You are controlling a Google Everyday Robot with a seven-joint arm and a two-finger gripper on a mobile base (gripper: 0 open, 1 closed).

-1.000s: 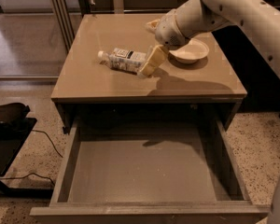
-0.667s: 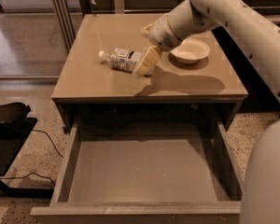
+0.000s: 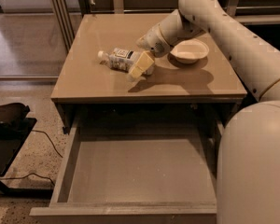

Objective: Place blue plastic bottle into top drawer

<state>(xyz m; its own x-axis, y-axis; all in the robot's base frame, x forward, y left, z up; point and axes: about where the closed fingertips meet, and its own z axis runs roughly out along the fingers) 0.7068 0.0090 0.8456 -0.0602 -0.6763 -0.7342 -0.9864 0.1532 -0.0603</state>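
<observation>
Nearest the camera, at the lower right, the robot's rounded white body (image 3: 254, 171) fills the corner and hides the right end of the top drawer (image 3: 140, 171). That drawer stands pulled fully out of the taupe cabinet (image 3: 102, 31), its plain front panel along the bottom edge of the view and its flat grey inner bottom bare. To the left, on the speckled floor, sits a black object (image 3: 7, 122) with a dark cable (image 3: 44, 136) trailing from it toward the cabinet.

Above the drawer, on the cabinet's smooth top, the blue plastic bottle (image 3: 121, 59) lies on its side near the middle, white cap pointing left and its labelled body running right. It is on the top, not in the drawer.

The gripper (image 3: 139, 66), cream-coloured, is down at the bottle's right end, overlapping it and tilted toward the front edge of the cabinet; it is still open, not yet clasping the bottle. Its shadow falls on the top just to the right.

Just beyond, to the right of the gripper, a white bowl (image 3: 190, 50) rests upright on the cabinet top, apart from the bottle. The white arm (image 3: 224, 27) reaches in from the right, crossing above the bowl. Farther back stand metal posts and a dim floor.
</observation>
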